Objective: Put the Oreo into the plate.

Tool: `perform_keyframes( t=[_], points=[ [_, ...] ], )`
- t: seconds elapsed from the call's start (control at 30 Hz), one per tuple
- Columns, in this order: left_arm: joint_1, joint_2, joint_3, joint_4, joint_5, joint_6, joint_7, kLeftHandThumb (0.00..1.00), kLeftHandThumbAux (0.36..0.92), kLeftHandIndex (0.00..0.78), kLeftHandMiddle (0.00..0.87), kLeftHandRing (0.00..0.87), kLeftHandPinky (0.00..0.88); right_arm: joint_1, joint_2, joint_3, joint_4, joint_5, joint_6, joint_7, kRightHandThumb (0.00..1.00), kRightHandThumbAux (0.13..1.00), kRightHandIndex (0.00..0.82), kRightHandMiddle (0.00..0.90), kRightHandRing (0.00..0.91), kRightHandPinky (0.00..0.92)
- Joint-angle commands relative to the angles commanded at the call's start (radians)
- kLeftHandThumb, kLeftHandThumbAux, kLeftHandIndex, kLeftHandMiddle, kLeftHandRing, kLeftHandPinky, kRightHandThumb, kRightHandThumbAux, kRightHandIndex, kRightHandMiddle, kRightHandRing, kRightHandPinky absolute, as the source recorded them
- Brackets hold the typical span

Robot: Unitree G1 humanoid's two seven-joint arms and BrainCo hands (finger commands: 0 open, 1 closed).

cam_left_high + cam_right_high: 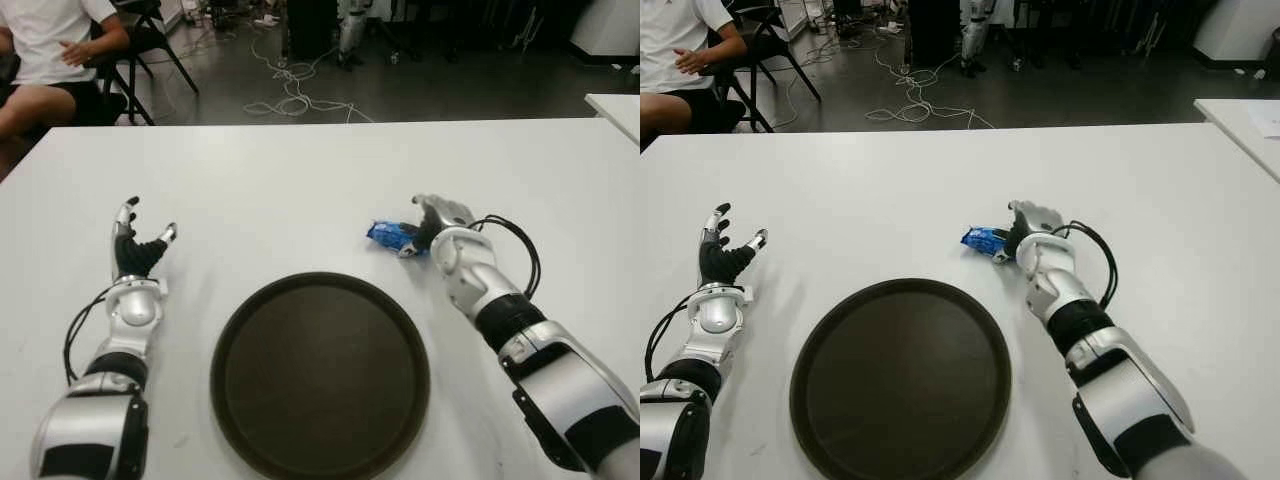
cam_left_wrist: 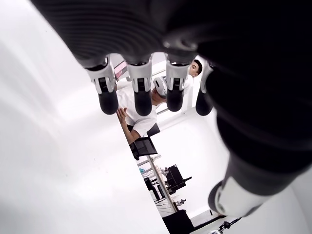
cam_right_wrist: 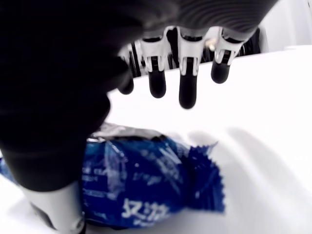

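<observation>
Right hand point(image 1: 425, 232) fingers spread over blue Oreo point(image 1: 390, 236) on white counter point(image 1: 300, 180), beyond dark plate point(image 1: 320, 370). Left hand point(image 1: 135, 250) open, left of plate. Seated person point(image 1: 45, 60), cables point(image 1: 290, 95) on floor behind.

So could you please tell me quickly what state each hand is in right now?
Left hand: open, holding nothing.
Right hand: open over the Oreo, not yet gripping it.

Place: lab or workshop | Signs: loose cables point(image 1: 290, 90) seen trailing over dark floor point(image 1: 430, 90) | seated person point(image 1: 45, 60) on folding chair point(image 1: 150, 40) | white table point(image 1: 300, 180)
</observation>
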Motion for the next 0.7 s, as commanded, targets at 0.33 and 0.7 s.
perform_keyframes(
  t=[0.33,0.7],
  points=[
    [0.002,0.002,-0.005,-0.002,0.009,-0.001,0.012,0.000,0.757,0.057,0.081,0.057,0.038,-0.021,-0.001,0.010,0.072,-0.001,-0.060,-0.014,0.000,0.789,0.188,0.234,0.271,0.282],
    [0.000,0.003,-0.006,0.000,0.010,0.004,0.011,0.000,0.749,0.058,0.076,0.046,0.019,-0.025,0.006,-0.003,0.099,0.010,-0.080,-0.062,0.032,0.826,0.360,0.445,0.458,0.487]
  ],
)
